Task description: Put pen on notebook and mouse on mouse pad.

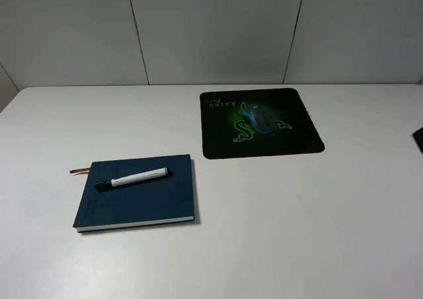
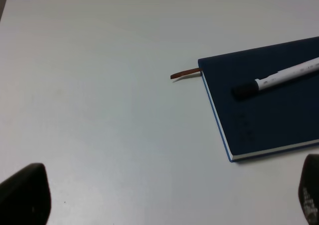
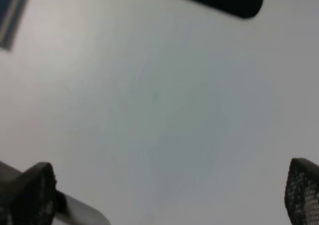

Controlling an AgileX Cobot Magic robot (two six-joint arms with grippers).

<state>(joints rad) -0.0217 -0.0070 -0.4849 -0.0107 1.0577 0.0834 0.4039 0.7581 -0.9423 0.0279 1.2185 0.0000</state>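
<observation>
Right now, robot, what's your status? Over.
Both grippers, left and right, open, empty. Pen on notebook, mouse on mouse pad. Nothing in the way.

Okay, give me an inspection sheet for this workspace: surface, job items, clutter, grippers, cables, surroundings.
Surface: white table, bare apart from the job's things.
Pen: lying flat across the notebook, black cap toward the ribbon side.
Notebook: closed, on the table's left part, ribbon sticking out of one corner.
Mouse: sitting on the pad, over the green emblem.
Pad: flat, toward the back right.
Clutter: nothing seen.
Left gripper: open, holding nothing, above bare table beside the notebook.
Right gripper: open, holding nothing, above bare table.
Cables: nothing seen.
Surroundings: pale panelled wall behind the table.
</observation>
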